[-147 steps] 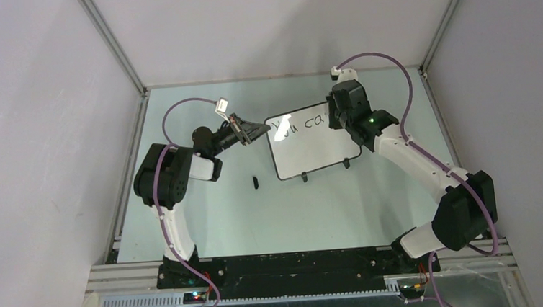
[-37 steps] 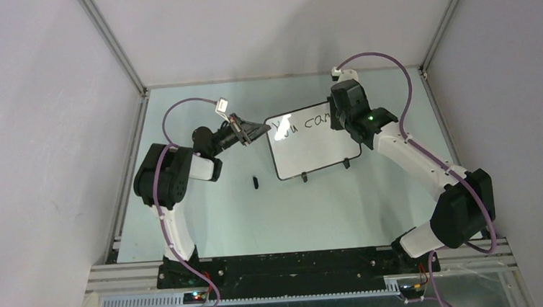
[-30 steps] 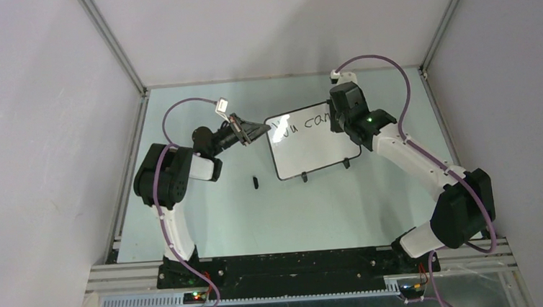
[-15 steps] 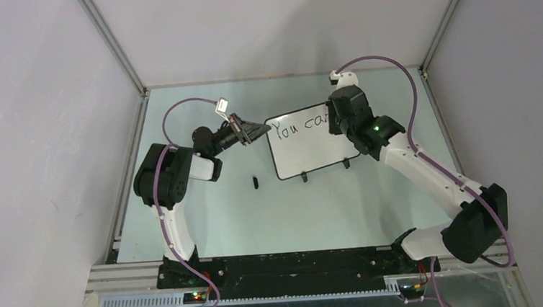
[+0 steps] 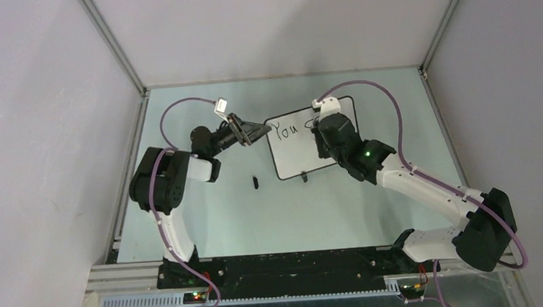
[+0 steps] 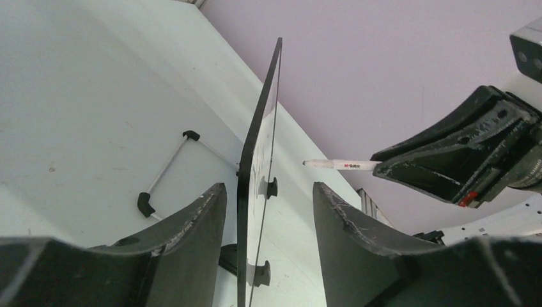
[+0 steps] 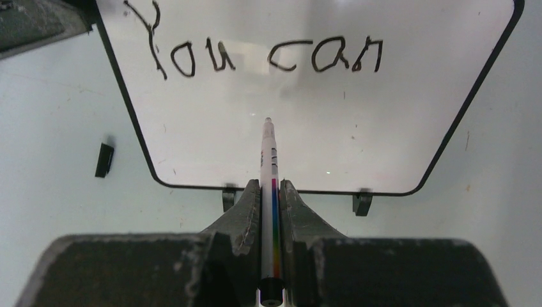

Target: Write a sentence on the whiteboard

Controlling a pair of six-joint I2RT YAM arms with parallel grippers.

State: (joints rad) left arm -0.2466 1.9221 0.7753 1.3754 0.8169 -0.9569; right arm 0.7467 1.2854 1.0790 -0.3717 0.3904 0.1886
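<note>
From above, second word of the sentence (image 5: 286, 129) behind the right arm (image 5: 416, 181).

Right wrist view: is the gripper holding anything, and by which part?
Yes. The right gripper is shut on a marker, clamped along its rear barrel, with the tip end sticking out toward the whiteboard.
</note>
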